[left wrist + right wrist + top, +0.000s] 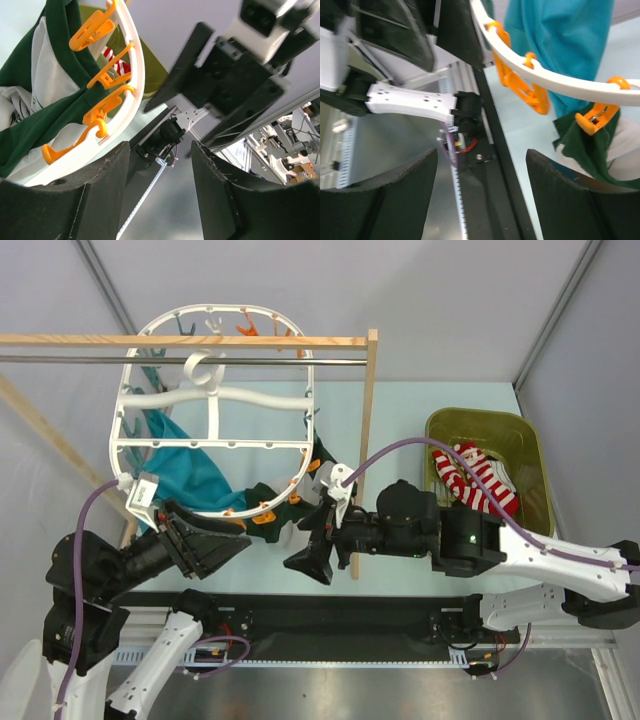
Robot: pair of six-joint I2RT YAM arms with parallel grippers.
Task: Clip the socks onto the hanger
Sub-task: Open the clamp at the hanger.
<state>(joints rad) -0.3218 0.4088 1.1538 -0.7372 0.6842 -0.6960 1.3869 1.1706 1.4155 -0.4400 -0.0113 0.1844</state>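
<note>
The white clip hanger [230, 445] hangs from the rack's metal rod [60, 359], with a teal cloth [560, 40] and a dark green garment [60, 100] clipped on. The striped socks [480, 480] lie in the olive bin [500, 416], well apart from it. The left fingers [100, 185] are parted and empty beside the orange clips [100, 112]. The right fingers [395, 190] gape wide, empty, seemingly clear of the frame.

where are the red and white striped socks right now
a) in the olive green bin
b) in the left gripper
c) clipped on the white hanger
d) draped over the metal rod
a, the red-and-white striped socks lie bunched inside the olive green bin at the right of the table, with none of them on the hanger.
</note>
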